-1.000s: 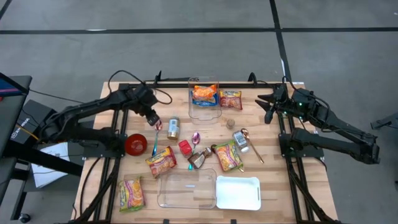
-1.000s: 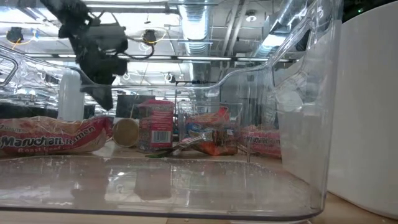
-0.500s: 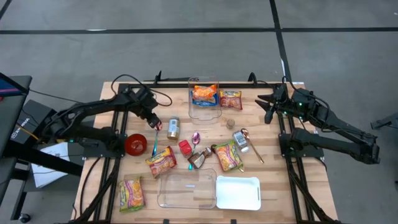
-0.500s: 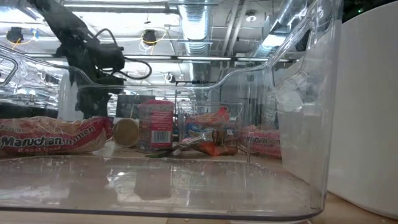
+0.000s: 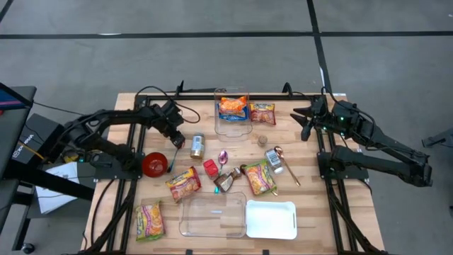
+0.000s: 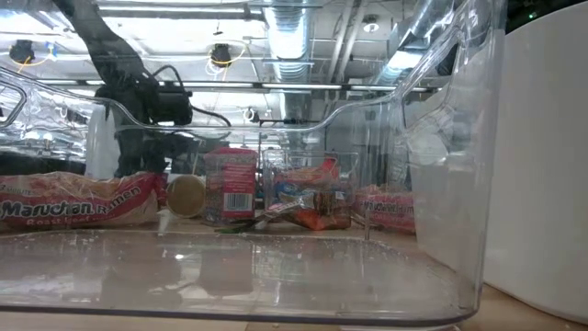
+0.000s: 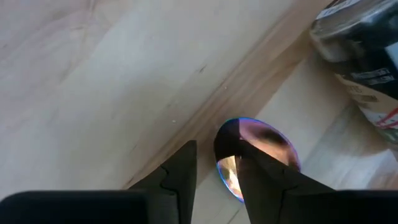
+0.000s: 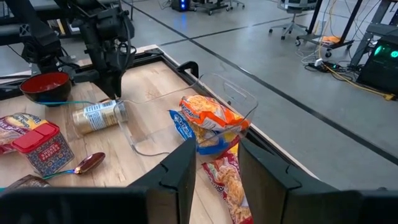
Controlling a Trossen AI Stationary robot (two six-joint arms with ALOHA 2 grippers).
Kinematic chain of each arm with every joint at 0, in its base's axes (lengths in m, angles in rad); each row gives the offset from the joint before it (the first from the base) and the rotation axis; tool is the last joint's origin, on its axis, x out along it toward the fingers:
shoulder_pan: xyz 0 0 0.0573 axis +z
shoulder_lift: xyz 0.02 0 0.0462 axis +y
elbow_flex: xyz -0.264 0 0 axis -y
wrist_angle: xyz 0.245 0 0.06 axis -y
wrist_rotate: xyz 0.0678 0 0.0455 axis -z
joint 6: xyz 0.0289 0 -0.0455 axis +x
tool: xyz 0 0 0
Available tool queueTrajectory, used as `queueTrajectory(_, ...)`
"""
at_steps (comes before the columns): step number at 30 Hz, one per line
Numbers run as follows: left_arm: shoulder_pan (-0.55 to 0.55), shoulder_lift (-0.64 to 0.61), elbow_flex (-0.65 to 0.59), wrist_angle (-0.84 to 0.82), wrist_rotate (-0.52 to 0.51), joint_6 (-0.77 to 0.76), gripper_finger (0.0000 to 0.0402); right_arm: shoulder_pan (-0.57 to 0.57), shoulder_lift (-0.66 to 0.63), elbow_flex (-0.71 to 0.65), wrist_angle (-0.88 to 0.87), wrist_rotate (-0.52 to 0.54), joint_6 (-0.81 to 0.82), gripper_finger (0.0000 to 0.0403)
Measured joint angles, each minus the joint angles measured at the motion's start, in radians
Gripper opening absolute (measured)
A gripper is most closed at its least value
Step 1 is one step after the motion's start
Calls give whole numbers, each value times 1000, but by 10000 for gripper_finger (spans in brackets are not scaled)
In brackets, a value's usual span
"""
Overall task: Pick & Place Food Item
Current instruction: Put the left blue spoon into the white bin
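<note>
Left claw [image 5: 178, 141]: low over the pale wooden surface [image 5: 297, 152], fingers narrowly parted astride the bowl end of a shiny blue-handled metal spoon [image 7: 252, 149] (handle running toward a red bowl [image 5: 154, 163]); grip cannot be told. Small label-wrapped tin can [image 5: 197, 145]: lying just beside. Right claw [image 5: 303, 120]: waiting at the surface's far right edge, fingers narrowly parted, holding nothing.

Two black jointed arms [image 5: 106, 124], black looping cables, matte black jaws.
</note>
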Motion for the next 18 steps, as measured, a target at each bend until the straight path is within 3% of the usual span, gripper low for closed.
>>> queueTrajectory(18, -3, -13, -2, -3, 116, -1, 104, 0, 0, 0, -4, 0, -10, 114)
